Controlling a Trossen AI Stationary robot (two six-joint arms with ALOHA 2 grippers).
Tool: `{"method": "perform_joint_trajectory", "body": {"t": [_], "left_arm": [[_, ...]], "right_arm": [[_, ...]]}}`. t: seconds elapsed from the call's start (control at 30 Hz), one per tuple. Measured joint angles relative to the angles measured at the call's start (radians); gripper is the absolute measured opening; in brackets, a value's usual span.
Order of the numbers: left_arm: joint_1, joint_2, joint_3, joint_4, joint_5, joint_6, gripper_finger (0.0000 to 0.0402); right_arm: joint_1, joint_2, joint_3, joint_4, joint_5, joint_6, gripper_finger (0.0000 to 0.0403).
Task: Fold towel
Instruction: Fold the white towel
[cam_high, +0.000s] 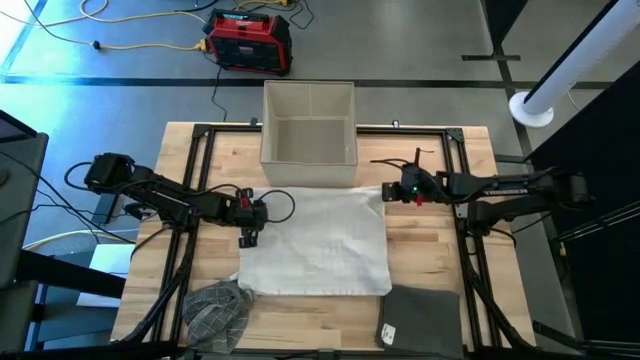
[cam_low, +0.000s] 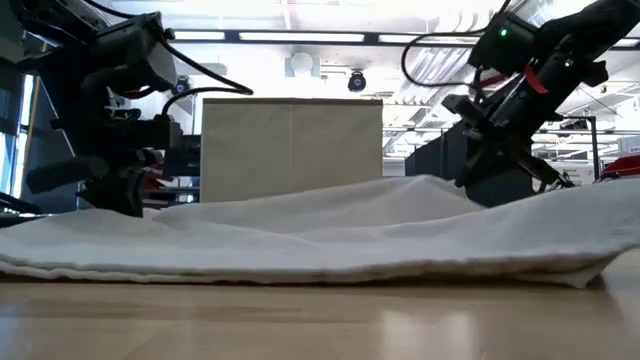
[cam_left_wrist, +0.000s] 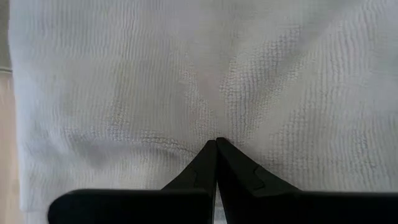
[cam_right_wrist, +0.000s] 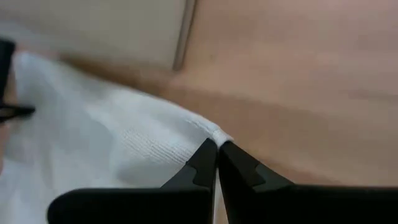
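Towel (cam_high: 318, 240) lies spread flat on the table (cam_high: 430, 255), just in front of the open bin (cam_high: 308, 120), with my two grippers at its opposite edges. My right gripper (cam_right_wrist: 216, 146) has its fingers pressed together on the far corner of the cloth; from its wrist camera I see the corner's tip pinched right at the fingertips, bare wood just beyond them. My left gripper (cam_left_wrist: 216, 144) is also closed, fingertips down on the cloth with wrinkles drawn in toward them, so I judge it has a pinch of the opposite edge, though how much fabric it has I can't confirm.

I read the step as straightening the towel before folding. To do it well, I'd keep the left hand down on the cloth and draw the right corner out gently, since the right pinch looks shallow and could slip if that side pulls hard. I'd keep the cloth taut between the hands, then lay the right corner out flat and let it go.
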Motion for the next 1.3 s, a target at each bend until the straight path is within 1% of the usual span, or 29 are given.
{"method": "perform_joint_trajectory", "body": {"t": [0.1, 0.17, 0.23, 0.37, 0.5, 0.57, 0.7, 0.8, 0.9, 1.0, 1.07, 1.13, 1.2, 1.3], "left_arm": [[0.0, 0.0, -0.003, 0.018, -0.003, -0.01, 0.0], [0.001, 0.002, -0.004, 0.041, -0.003, -0.011, 0.0], [0.001, 0.003, -0.004, 0.055, -0.004, -0.011, 0.0], [0.001, 0.002, -0.004, 0.072, -0.009, -0.011, 0.0], [0.0, 0.002, -0.001, 0.072, -0.009, -0.011, 0.0], [0.0, 0.001, 0.018, 0.046, -0.005, -0.011, 0.0], [0.0, -0.007, 0.101, -0.102, 0.017, -0.012, 0.0], [-0.002, -0.029, 0.199, -0.208, 0.044, -0.016, 0.0], [-0.015, -0.047, 0.268, -0.302, 0.115, -0.064, 0.0], [-0.053, -0.076, 0.295, -0.3, 0.237, -0.188, 0.0], [-0.11, -0.077, 0.294, -0.296, 0.286, -0.298, 0.0], [-0.194, -0.074, 0.293, -0.299, 0.289, -0.385, 0.0], [-0.28, -0.063, 0.293, -0.279, 0.253, -0.46, 0.0], [-0.366, -0.037, 0.251, -0.18, 0.187, -0.514, 0.0]], "right_arm": [[-0.001, -0.01, 0.0, 0.001, 0.054, -0.006, 0.0], [-0.007, -0.005, 0.0, -0.009, 0.048, -0.011, 0.0], [-0.012, 0.003, 0.0, -0.025, 0.018, -0.024, 0.0002], [-0.013, 0.007, 0.0, -0.083, -0.029, -0.06, 0.0024], [-0.013, -0.006, 0.0, -0.124, -0.045, -0.086, 0.0077], [-0.014, -0.03, 0.0, -0.122, -0.09, -0.12, 0.0104], [0.016, -0.093, 0.0, -0.094, -0.246, -0.187, 0.0139], [0.077, -0.125, 0.0, -0.089, -0.331, -0.199, 0.0149], [0.171, -0.132, 0.0, -0.088, -0.356, -0.199, 0.0151], [0.277, -0.111, 0.0, -0.091, -0.362, -0.198, 0.0151], [0.345, -0.085, 0.0, -0.09, -0.362, -0.176, 0.0151], [0.407, -0.053, 0.0, -0.066, -0.34, -0.148, 0.0151], [0.458, -0.016, 0.0, -0.026, -0.288, -0.134, 0.0148], [0.507, 0.053, 0.0, 0.038, -0.208, -0.131, 0.0131]]}}
